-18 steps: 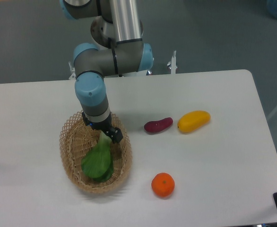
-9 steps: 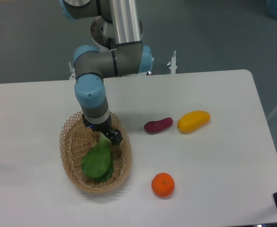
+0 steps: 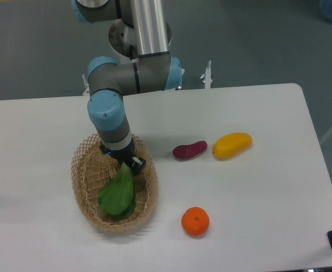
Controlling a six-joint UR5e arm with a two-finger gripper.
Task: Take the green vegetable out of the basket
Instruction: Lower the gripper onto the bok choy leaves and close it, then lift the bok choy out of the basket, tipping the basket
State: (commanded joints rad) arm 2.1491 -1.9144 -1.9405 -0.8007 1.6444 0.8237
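The green vegetable (image 3: 118, 194) lies in the oval wicker basket (image 3: 85, 188) at the front left of the table, its leaves toward the front and its pale stem toward the back. My gripper (image 3: 126, 164) is down inside the basket at the stem end. The fingers sit around the stem tip, which is hidden by them. The view does not show whether they are closed on it.
A purple sweet-potato-shaped piece (image 3: 190, 150) and a yellow mango-shaped fruit (image 3: 232, 145) lie to the right of the basket. An orange (image 3: 195, 221) sits near the front edge, right of the basket. The arm reaches down from the back over the basket's rear rim.
The gripper has dropped slightly lower onto the stem end. The vegetable and basket have barely shifted.
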